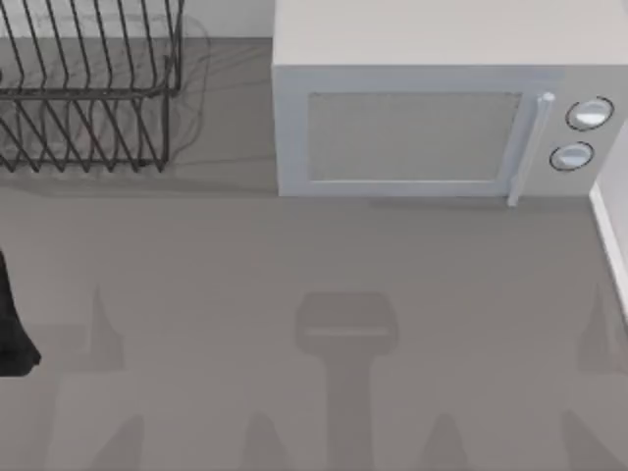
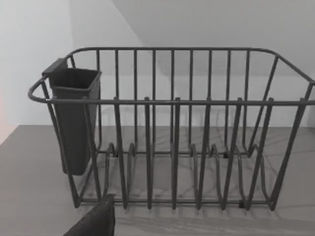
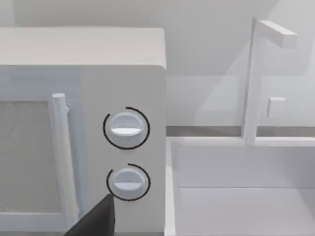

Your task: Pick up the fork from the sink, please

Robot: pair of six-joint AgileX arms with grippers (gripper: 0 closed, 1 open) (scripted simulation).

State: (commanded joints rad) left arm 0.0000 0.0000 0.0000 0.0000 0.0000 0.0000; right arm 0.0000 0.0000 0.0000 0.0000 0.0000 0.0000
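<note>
The fork is out of view. The white sink (image 3: 231,164) lies just right of the microwave (image 3: 83,123), and what shows of its basin is bare; its rim (image 1: 610,235) runs along the table's right edge in the top view. A black piece of my right gripper (image 3: 96,219) pokes in low in the right wrist view, in front of the microwave's knobs (image 3: 126,129). A black piece of my left gripper (image 2: 96,221) sits before the wire dish rack (image 2: 172,128). My left arm (image 1: 14,329) shows at the table's left edge.
A white tap (image 3: 256,78) rises behind the sink. The microwave (image 1: 432,108) stands at the back centre-right with its door shut. The dish rack (image 1: 88,88) at the back left carries a dark cutlery cup (image 2: 74,118). Grey counter (image 1: 324,294) spreads in front.
</note>
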